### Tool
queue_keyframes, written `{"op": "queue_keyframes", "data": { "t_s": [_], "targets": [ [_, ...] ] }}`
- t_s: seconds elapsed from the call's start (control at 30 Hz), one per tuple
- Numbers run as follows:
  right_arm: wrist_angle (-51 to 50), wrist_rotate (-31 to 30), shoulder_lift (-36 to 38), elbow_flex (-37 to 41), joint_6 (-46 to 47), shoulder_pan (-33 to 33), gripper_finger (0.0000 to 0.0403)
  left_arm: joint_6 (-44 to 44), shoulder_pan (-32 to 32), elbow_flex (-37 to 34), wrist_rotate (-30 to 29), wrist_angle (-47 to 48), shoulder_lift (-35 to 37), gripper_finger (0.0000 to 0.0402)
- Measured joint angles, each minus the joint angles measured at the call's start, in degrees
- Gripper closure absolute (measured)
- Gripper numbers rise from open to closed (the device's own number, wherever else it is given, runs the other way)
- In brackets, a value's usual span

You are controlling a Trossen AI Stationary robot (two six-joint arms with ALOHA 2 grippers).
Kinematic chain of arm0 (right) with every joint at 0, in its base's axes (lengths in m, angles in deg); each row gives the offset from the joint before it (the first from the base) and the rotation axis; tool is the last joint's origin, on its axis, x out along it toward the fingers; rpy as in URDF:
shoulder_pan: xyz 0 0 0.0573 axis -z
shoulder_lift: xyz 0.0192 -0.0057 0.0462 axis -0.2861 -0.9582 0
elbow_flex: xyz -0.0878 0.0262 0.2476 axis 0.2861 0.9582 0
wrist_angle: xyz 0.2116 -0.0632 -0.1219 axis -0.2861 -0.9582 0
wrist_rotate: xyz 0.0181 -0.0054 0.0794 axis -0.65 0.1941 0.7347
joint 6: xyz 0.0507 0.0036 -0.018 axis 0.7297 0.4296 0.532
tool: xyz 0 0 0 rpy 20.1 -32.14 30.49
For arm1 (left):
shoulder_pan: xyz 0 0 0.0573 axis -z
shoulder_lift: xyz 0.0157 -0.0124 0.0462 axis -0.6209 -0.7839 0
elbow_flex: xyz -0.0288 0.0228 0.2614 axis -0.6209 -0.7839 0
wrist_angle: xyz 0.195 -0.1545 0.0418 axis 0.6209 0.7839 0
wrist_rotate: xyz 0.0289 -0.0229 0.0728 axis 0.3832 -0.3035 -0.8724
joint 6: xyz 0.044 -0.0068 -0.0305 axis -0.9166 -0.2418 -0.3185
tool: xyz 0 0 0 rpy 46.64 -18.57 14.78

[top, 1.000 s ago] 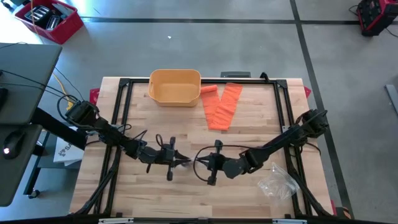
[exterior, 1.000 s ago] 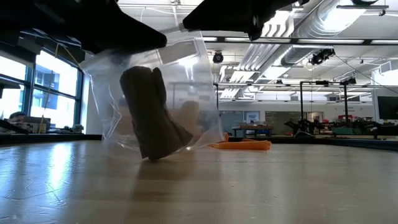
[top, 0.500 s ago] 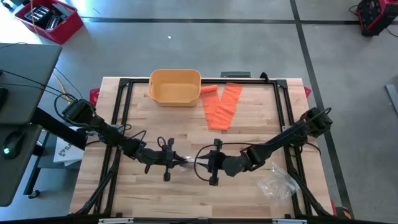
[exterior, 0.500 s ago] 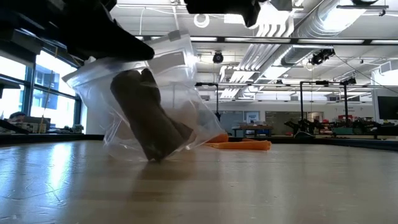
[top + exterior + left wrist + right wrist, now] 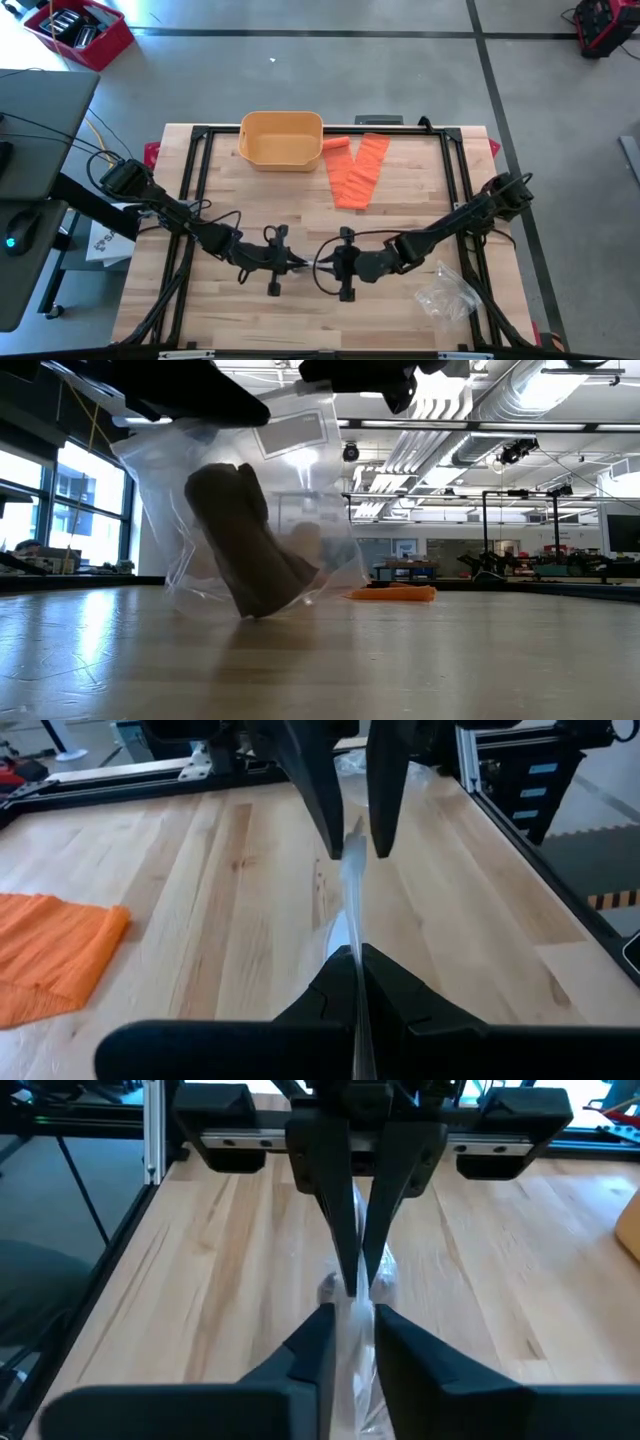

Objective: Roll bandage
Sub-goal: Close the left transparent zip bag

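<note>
A clear plastic bag with a dark brown roll inside hangs between my two grippers at the near middle of the table. Its lower end rests on the wood. My left gripper and my right gripper face each other, fingertips almost meeting, both shut on the bag's top. An orange bandage lies unrolled and flat on the table at the far side, no gripper near it. My left gripper pinches the bag's thin top edge between its two fingers, coming slanting down from the table's left. The bag hangs below. My right gripper holds the bunched top of the bag between its two fingers, slanting down from the table's right, opposite the left one.
A yellow bin stands at the far edge beside the flat orange bandage. A second crumpled clear bag lies near the right front corner. A black frame runs around the tabletop.
My left gripper has shifted a little and turned. The bag leaned toward the table's left half a second ago and now hangs taller and more spread, its top drawn upward while its lower end stays on the table.
</note>
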Motion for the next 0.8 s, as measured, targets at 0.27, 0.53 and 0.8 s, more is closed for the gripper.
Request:
{"op": "queue_keyframes", "data": {
  "t_s": [0.27,0.53,0.8],
  "targets": [
    [4.9,0.0,-2.9,0.1,-2.8,0.0,0.0396,1.3,0.0,1.5,0.0,1.6,0.0,0.0401],
    [5.9,-4.4,-3.0,0.1,-0.8,0.2,0.0375,2.1,0.0,3.3,1.0,4.2,0.0,0.0401],
    [7.8,-2.3,-2.8,0.1,1.2,0.6,0.0291,2.6,0.4,3.5,1.4,4.2,0.0,0.0401]
  ]
}}
